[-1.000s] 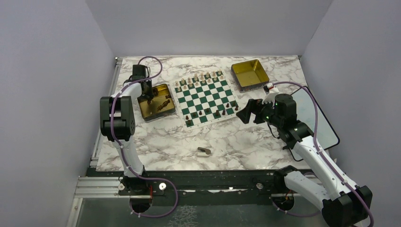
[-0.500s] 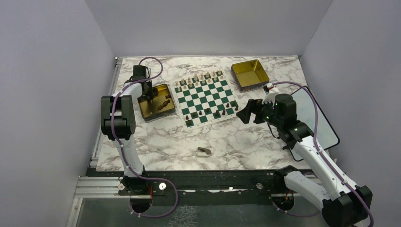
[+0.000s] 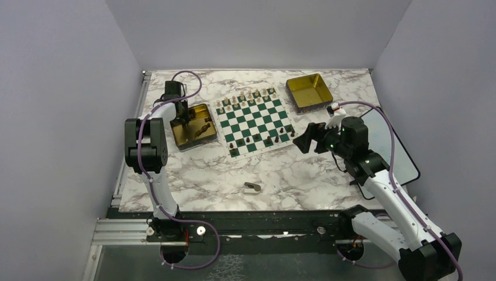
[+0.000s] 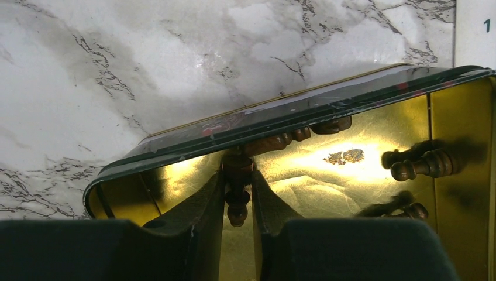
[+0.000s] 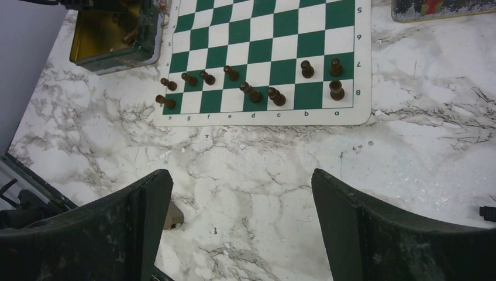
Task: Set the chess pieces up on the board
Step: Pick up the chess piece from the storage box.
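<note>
Chess pieces [image 5: 275,95] half-fill the board [image 5: 275,23] ahead of the spread right gripper [image 5: 240,178]; left gripper [image 4: 238,182] pinches another, more lying beside it.

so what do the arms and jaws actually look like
Both are built from rounded white links with black joint housings: the left arm and the right arm. A purple cable runs along each. The jaws are plain black blades, and the right pair looks scuffed and dusty. No markings are visible.

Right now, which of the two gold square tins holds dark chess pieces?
The gold square tin left of the green-and-white chessboard: dark brown chess pieces lie inside. The other gold tin, at the board's far right, looks empty.
</note>
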`<state>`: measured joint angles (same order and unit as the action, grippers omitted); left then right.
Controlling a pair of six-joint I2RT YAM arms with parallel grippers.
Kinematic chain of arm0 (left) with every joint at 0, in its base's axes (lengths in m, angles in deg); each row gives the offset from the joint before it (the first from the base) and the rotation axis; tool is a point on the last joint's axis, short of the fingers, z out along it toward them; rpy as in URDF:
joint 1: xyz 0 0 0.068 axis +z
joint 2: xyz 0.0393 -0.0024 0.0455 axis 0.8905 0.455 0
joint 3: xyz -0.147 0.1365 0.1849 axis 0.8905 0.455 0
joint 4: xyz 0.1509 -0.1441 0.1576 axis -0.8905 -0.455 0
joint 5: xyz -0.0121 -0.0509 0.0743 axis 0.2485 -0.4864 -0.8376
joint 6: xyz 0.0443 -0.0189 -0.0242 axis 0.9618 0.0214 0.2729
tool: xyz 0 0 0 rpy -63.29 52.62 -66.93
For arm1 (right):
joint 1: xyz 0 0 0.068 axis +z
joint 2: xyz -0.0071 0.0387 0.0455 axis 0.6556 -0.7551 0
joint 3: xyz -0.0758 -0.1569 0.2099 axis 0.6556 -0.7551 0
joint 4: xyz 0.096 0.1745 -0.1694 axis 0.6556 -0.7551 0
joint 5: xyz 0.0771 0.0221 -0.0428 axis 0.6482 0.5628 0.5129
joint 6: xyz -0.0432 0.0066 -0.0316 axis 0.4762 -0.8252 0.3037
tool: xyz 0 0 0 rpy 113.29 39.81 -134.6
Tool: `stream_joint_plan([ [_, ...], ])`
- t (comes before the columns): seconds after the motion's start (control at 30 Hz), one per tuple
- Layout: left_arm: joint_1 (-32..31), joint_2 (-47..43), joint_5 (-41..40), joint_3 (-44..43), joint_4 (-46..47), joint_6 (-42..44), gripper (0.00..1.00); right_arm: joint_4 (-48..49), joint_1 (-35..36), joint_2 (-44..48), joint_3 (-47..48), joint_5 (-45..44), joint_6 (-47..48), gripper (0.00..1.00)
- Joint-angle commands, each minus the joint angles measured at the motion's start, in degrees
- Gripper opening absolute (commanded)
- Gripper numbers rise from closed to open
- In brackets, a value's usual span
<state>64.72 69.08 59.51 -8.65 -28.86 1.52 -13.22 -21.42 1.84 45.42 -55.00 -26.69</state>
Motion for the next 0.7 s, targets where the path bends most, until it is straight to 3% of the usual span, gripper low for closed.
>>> stream_joint_plan([
  [0.0, -0.6, 1.4, -0.6, -0.6, -3.4, 0.2, 0.19, 0.4, 0.3, 1.7, 1.6, -0.5, 0.0, 0.93],
  [0.27, -0.9, -3.6, 0.4, -1.0, -5.8, -1.5, 0.14, -0.5, 0.3, 1.8, 2.7, 0.3, -0.9, 0.92],
  [0.67, -1.0, -13.4, 10.0, -0.5, -9.3, -5.8, 0.11, 0.0, 0.3, 2.9, 1.0, -0.7, 0.3, 0.90],
])
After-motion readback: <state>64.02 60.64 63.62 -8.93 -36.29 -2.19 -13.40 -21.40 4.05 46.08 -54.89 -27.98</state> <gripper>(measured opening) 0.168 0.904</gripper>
